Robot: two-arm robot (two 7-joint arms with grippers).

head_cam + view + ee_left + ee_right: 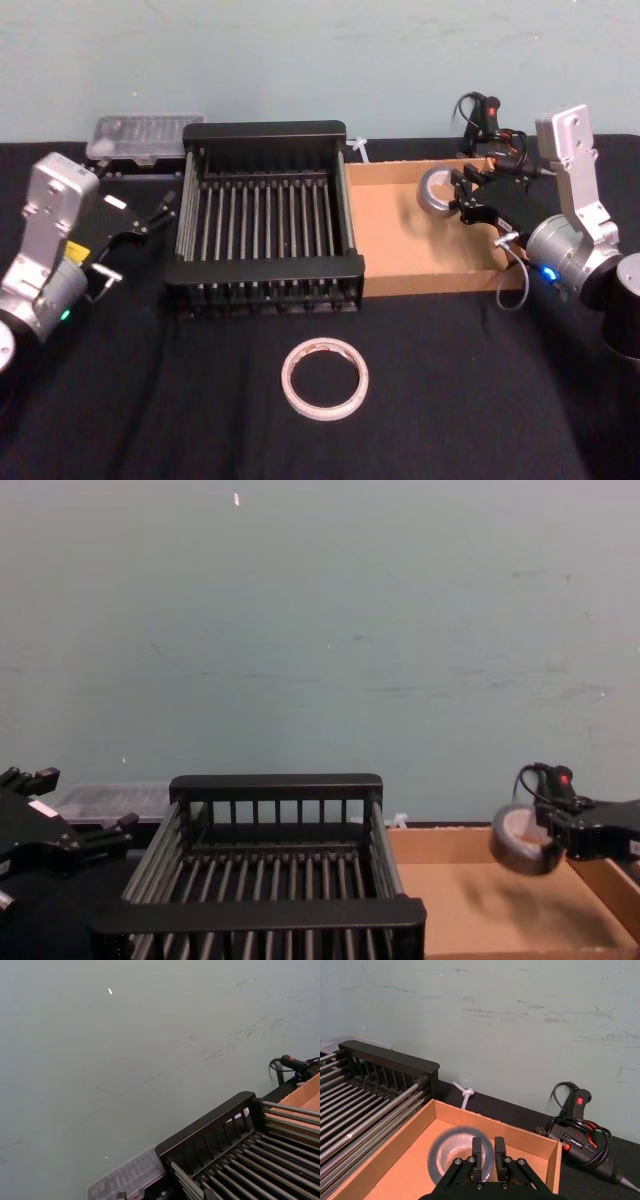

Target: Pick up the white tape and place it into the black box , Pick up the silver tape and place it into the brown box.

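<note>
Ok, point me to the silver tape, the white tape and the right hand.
silver tape (436, 190), head view, its grey side.
white tape (325, 399), head view, near band of ring.
right hand (462, 195), head view, between fingertips.

No legible text, label or number (on anything here).

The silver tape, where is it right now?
The silver tape is held in the right pincer, above the back of the brown box, to the right of the black box.
</note>
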